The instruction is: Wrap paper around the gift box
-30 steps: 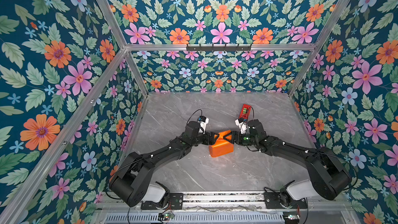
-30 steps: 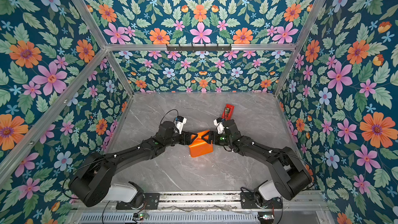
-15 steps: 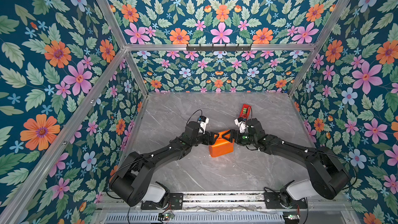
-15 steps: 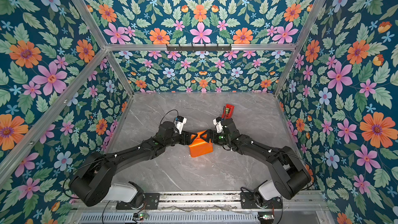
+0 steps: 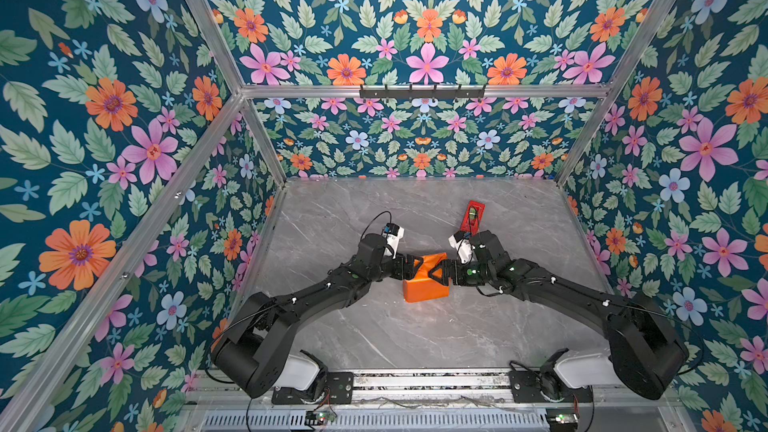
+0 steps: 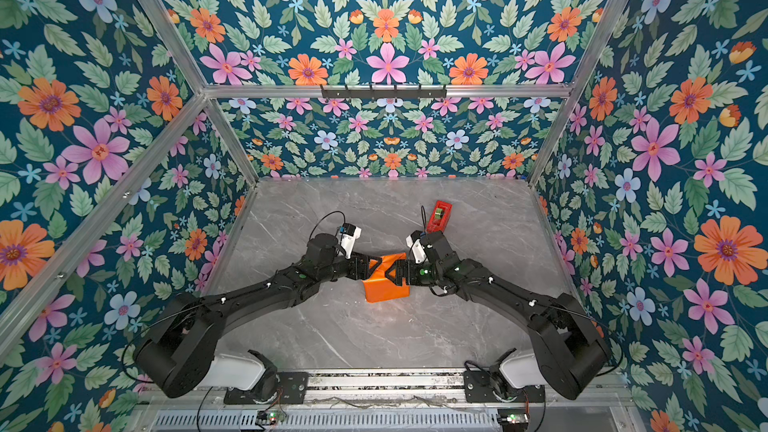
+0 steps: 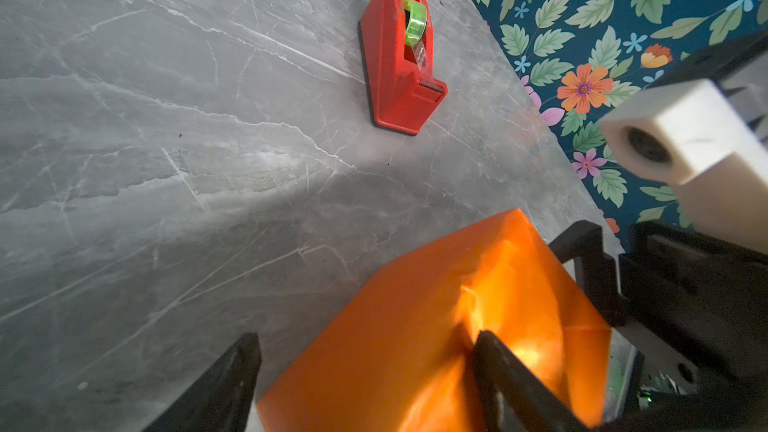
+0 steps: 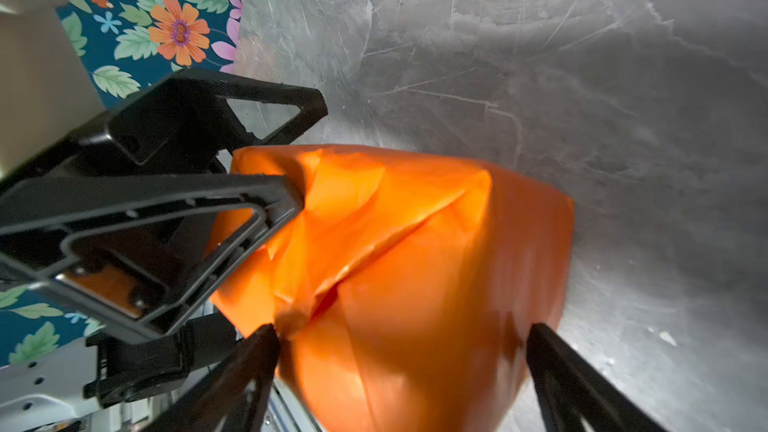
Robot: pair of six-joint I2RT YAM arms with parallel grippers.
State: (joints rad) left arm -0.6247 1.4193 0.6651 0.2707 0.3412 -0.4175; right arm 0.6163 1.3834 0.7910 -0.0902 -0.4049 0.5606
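Paper (image 5: 426, 288) folded up into a boxy orange bundle, sitting on the grey desk (image 5: 374, 326) right between the two grippers. Gift box not visible, all shown faces covered in orange. Glossy side out, creased, overlapping triangular flaps on top.

Left gripper: jaws spread wide, not clamping anything. One fingertip (image 8: 293, 197) pressed onto the folded flaps. Other fingertip (image 8: 316, 105) clear of the paper, bare desk showing in the gap. Same in the left wrist view: one finger (image 7: 503, 371) lying on top of the orange, other finger (image 7: 232, 376) off to the side over the desk.

Right gripper (image 5: 436, 274): at the opposite end of the bundle, jaws spread wide too, bundle sitting between the fingers. One fingertip (image 8: 266, 347) touching a crumpled corner of the fold. Other fingertip (image 8: 540, 347) just beside the paper's side, contact there hard to call through the blur. No clamp seen.

Both grippers low near the desk, tips facing each other across the bundle, near but apart.

Red tape dispenser (image 5: 473, 214) past the right gripper's wrist toward the back wall, flat on the desk, apart from the paper. Green roll (image 7: 414, 20) seated in it, clear strip running to the cutter.
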